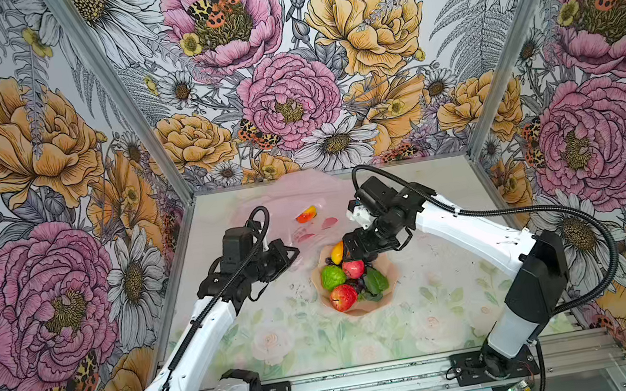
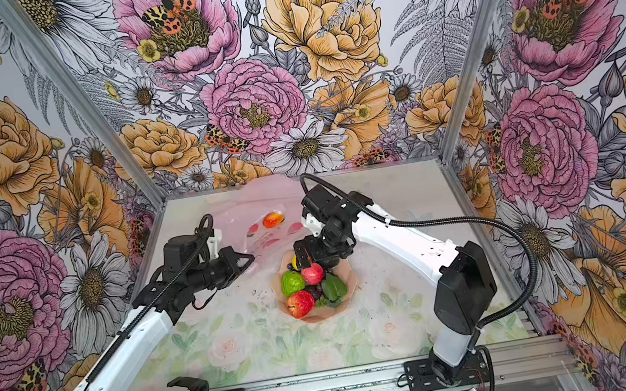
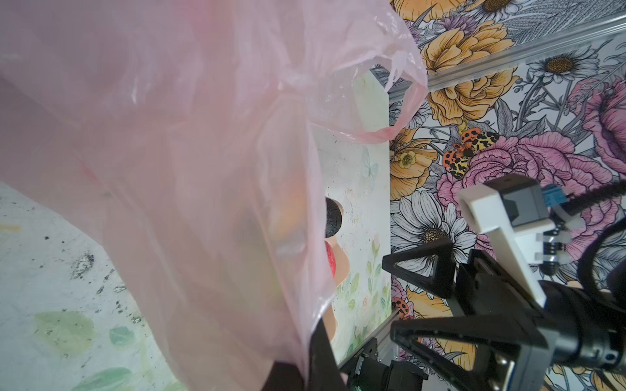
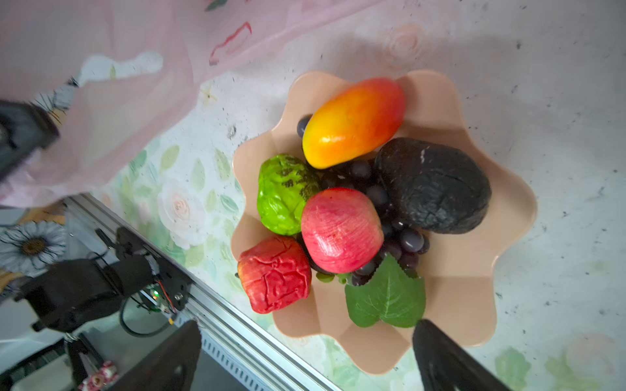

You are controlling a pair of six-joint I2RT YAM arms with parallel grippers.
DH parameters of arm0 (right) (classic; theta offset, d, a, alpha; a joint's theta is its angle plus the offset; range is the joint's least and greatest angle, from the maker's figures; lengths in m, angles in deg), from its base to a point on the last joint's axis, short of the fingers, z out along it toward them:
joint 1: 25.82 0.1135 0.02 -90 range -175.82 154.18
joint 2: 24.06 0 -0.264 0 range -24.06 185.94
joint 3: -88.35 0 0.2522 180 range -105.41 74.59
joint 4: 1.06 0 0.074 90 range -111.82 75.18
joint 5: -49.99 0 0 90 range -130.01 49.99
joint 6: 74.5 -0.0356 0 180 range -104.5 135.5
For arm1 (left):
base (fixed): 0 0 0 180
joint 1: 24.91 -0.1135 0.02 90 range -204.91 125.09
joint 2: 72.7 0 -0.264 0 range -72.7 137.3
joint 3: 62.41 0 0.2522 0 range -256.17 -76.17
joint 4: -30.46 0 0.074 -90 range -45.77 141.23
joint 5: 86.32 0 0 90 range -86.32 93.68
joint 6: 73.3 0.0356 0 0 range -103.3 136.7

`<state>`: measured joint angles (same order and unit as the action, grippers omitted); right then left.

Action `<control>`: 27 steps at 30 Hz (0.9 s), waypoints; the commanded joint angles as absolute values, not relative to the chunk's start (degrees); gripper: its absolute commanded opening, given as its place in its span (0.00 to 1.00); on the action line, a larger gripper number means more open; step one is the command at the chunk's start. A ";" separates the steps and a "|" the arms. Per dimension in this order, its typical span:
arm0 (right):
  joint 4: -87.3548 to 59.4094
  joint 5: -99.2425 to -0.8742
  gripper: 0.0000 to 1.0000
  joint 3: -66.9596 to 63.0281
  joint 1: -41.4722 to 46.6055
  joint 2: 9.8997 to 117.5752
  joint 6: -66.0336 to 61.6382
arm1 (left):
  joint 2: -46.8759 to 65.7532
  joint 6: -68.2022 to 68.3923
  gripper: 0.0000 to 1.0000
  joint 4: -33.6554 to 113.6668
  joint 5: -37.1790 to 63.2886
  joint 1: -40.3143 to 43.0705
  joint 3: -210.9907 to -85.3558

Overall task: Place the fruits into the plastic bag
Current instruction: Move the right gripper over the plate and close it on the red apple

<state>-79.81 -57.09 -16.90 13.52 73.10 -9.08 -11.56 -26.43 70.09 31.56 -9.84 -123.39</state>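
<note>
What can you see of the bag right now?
The bag is thin, crinkly, translucent pale-pink film with red fruit prints. It lies spread at the back of the table, behind the bowl. The left gripper is shut on its near edge and holds that edge raised. In the left wrist view the film drapes down and a handle loop hangs free. A mango sits within its outline, apparently inside.

Mango (image 4: 354, 122), avocado (image 4: 433, 186), apple (image 4: 340, 230) packed touching in bowl (image 4: 467, 291), little room between. Plastic bag (image 1: 275, 206) film hung just left of bowl; table (image 1: 460, 267) right of bowl stood open.
</note>
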 commanded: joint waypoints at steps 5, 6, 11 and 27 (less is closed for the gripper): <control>-84.08 -52.66 0.98 -20.84 15.45 77.72 -3.14 | -12.46 -26.55 0.00 69.53 29.68 -10.50 -122.79; -84.12 -52.66 0.98 -21.08 15.49 78.29 -3.01 | -12.41 -26.41 0.00 69.53 29.54 -10.54 -122.81; -84.60 -51.88 0.95 -23.08 15.58 80.97 -2.43 | -11.98 -26.28 0.00 69.50 29.35 -10.58 -122.89; -84.78 -52.17 0.79 -26.75 15.67 87.85 -2.34 | -10.40 -26.36 0.00 68.13 29.85 -10.89 -122.44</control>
